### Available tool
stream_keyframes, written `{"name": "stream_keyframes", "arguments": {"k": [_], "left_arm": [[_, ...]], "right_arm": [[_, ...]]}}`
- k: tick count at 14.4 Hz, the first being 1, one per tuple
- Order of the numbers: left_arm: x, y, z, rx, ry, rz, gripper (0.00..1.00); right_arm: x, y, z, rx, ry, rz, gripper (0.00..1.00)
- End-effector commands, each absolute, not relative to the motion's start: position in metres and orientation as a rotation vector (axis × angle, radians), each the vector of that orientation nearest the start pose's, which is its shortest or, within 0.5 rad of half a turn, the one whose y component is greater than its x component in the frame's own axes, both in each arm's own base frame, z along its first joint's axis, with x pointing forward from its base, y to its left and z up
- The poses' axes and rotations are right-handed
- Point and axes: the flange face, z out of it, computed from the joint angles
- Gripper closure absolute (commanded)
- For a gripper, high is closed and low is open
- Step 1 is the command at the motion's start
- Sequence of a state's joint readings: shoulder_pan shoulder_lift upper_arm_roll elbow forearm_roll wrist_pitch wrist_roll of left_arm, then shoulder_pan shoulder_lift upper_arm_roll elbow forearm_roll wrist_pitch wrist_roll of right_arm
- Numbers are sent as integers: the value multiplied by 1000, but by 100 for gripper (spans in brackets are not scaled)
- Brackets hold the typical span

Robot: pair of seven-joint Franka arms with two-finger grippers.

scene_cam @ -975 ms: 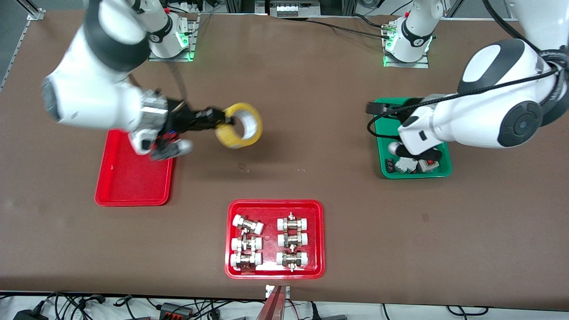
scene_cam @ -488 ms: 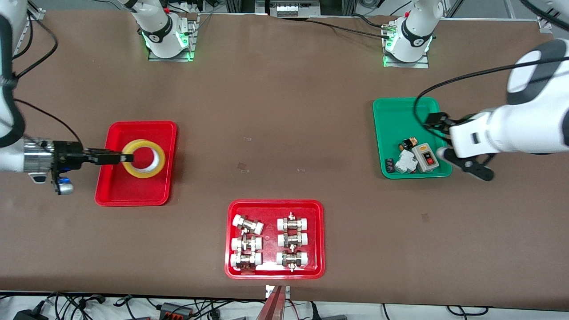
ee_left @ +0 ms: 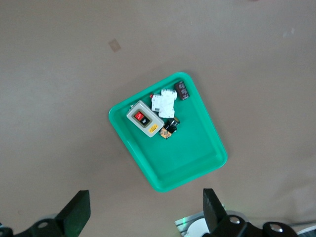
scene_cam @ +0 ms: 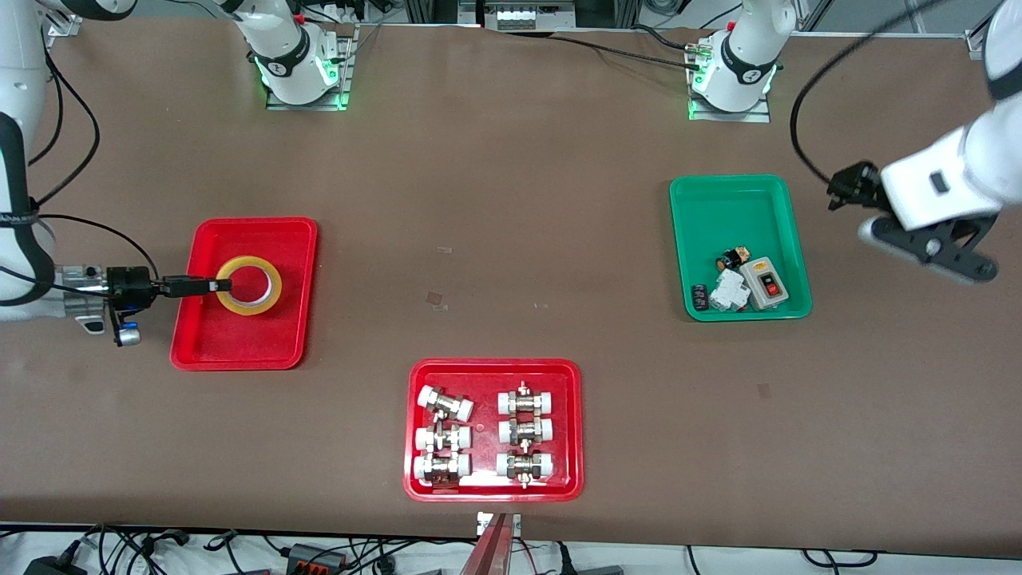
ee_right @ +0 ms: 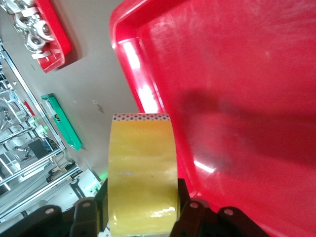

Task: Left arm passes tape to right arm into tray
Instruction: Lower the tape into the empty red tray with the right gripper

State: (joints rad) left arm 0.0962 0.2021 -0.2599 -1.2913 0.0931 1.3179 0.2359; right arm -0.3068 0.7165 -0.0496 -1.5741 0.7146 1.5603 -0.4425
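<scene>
The yellow tape (scene_cam: 276,286) lies flat, low over the plain red tray (scene_cam: 239,343), its hole facing up. My right gripper (scene_cam: 219,284) reaches in slanting down from the right arm's end of the table and is shut on the roll's rim. In the right wrist view the tape (ee_right: 142,163) sits between the two black fingers of the right gripper (ee_right: 140,207), with the tray (ee_right: 237,98) beside it. I cannot tell whether the roll touches the tray floor. My left gripper (scene_cam: 930,249) is open and empty, up in the air beside the green tray; its view (ee_left: 143,217) shows wide-apart fingers.
A green tray (scene_cam: 734,208) holding a switch box and small parts stands at the left arm's end, also in the left wrist view (ee_left: 187,158). A red tray of white-capped fittings (scene_cam: 495,369) stands nearest the front camera, mid-table.
My right gripper has swung the tape from mid-table to over the plain red tray, then lowered it. My left arm has drawn away from the green tray toward its end of the table.
</scene>
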Motion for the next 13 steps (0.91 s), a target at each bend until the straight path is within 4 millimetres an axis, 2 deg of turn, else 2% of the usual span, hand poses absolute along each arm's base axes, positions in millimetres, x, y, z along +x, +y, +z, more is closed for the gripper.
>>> {"name": "stream_keyframes", "arguments": {"k": [1,4,5,7,8,9,12,13], "left_arm": [[541,-75,628,-3041,450,157,0],[507,-93,625,-3032,331,88,0],[506,-96,625,-3034,321,87,0],[509,-97,627,-3039,315,75,0],[511,-95,625,-3046,284,75,0],[514,-96,626,-3064,264,46,0],[524,-100,635,-3106,255,-93,0],[524,-99,634,-3140,237,-92,0]], "right_arm": [[612,-146,204,-2206,173,451,58],[604,-159,181,-2187,152,451,58],[600,-166,174,-2181,155,446,57],[599,-170,169,-2200,146,437,46],[600,-169,169,-2201,147,437,8],[600,-170,169,-2205,145,436,0],[602,-168,167,-2276,111,454,0],[601,-169,164,-2319,92,469,0]]}}
